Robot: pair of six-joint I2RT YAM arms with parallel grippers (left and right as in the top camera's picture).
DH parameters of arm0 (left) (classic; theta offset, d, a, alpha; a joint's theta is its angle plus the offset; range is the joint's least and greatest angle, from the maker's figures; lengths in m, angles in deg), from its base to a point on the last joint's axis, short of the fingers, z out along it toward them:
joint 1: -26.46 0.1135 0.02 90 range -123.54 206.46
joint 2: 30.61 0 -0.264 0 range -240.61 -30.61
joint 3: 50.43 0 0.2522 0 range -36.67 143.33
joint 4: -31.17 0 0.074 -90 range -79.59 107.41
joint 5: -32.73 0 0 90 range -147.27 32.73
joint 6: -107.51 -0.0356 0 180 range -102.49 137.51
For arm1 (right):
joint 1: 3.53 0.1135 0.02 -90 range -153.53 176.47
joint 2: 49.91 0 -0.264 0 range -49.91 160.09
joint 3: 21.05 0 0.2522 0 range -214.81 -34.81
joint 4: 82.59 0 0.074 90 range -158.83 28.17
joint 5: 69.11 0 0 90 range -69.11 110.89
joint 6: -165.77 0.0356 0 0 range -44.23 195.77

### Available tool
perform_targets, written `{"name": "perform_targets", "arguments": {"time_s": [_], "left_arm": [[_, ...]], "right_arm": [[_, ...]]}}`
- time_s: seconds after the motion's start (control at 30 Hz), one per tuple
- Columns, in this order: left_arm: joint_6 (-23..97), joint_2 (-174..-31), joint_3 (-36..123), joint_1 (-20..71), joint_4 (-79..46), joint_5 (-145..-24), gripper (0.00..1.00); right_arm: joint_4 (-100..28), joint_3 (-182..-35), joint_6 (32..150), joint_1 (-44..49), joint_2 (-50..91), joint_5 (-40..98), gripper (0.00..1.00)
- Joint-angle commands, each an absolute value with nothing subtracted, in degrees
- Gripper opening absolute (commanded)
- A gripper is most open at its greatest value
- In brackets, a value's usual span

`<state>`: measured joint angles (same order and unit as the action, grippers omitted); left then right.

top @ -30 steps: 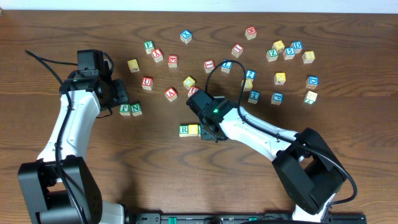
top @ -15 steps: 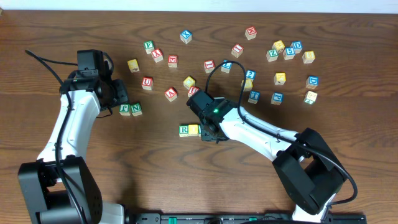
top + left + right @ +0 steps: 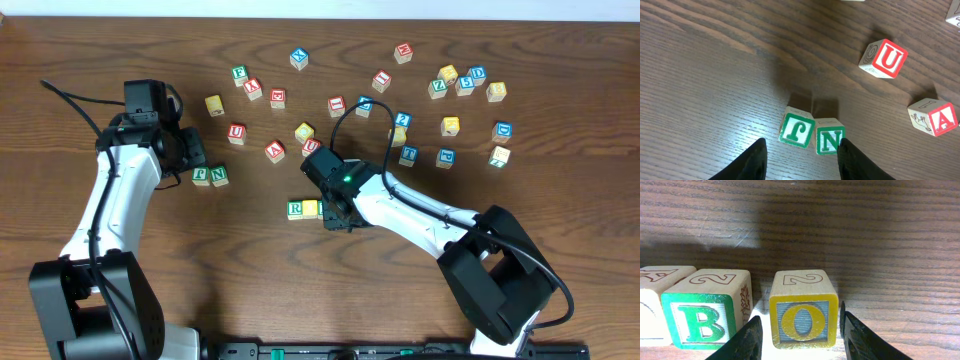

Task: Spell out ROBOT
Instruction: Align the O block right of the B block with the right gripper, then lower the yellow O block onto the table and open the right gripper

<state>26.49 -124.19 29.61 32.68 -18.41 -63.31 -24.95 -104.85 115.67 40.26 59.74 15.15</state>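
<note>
Yellow-faced wooden O cube [image 3: 801, 315] sits on the dark wood-grain desk [image 3: 865, 230], bottom centre of the right wrist view, just beside a green-faced wooden cube [image 3: 705, 315]. Right gripper [image 3: 800, 332] is open, its black fingers straddling the O cube; overhead, the arm lies low across frame centre. Left gripper [image 3: 802, 160] is open, angled down over two green-lettered wooden cubes [image 3: 796, 131], left side overhead.

I log from my screen: dark brown wooden table [image 3: 875, 225], grained, faint sheen. Pale wooden cube with yellow-framed O [image 3: 802, 307], smooth, paint slightly glossy. Fingers [image 3: 749, 342] of the right gripper [image 3: 800, 330], matt black plastic. White left arm shell [image 3: 110, 200], glossy plastic.
</note>
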Motion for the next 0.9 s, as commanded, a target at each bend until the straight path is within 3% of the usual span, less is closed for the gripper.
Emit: {"name": "perform_targets", "arguments": {"time_s": [0.0,0.63,0.87], "left_arm": [[26.09,-123.73,30.64,32.72,-18.56,-63.07,0.45],[26.09,-123.71,30.64,32.72,-18.56,-63.07,0.45],[26.09,-123.73,30.64,32.72,-18.56,-63.07,0.45]], "right_arm": [[-24.89,-104.61,115.83,41.14,59.80,15.24,0.45],[-19.18,-111.13,115.76,41.14,57.05,9.16,0.46],[-18.90,-111.23,114.10,37.75,50.06,7.20,0.56]]}}
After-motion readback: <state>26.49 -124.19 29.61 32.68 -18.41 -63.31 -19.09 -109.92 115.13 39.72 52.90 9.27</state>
